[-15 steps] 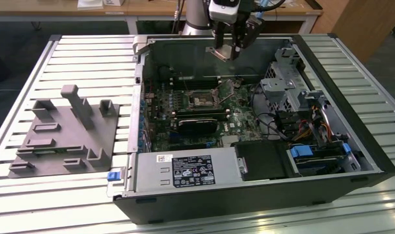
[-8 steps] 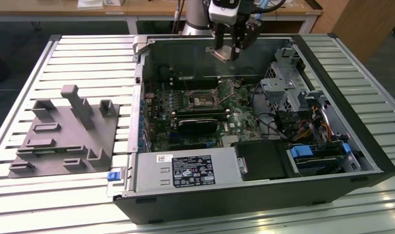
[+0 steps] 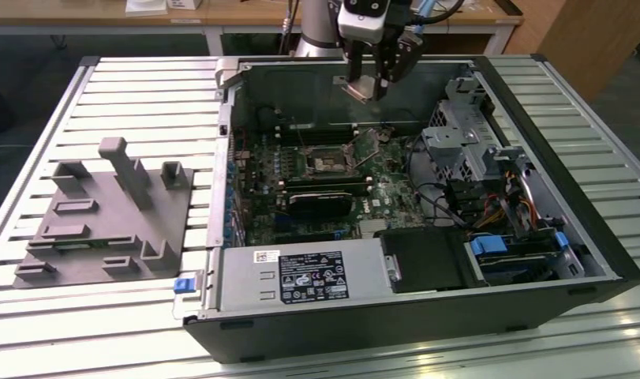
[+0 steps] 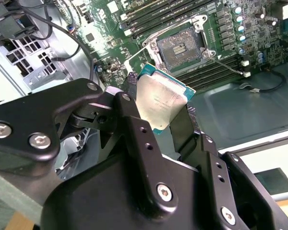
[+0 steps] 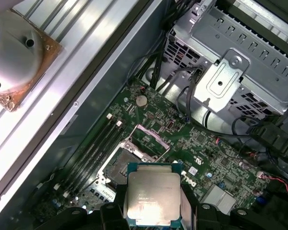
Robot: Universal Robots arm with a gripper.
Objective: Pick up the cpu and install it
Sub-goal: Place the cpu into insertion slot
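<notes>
The cpu (image 5: 152, 192), a flat silver square with a green rim, is held by its edges between my black gripper (image 5: 153, 211) fingers. In the second wrist view the cpu (image 4: 162, 99) sits tilted in the gripper (image 4: 159, 111), above and apart from the open motherboard socket (image 4: 181, 46). In the exterior view the gripper (image 3: 361, 85) hangs over the rear of the open computer case, with the cpu (image 3: 357, 89) at its tip, higher than the socket (image 3: 331, 160). The socket's metal frame stands lifted open.
The open computer case (image 3: 404, 316) lies on a slatted aluminium table (image 3: 140, 87). A grey fixture plate (image 3: 99, 217) sits at the exterior view's left. A drive cage (image 3: 462, 146), cables and a power supply (image 3: 298, 276) crowd the case around the board.
</notes>
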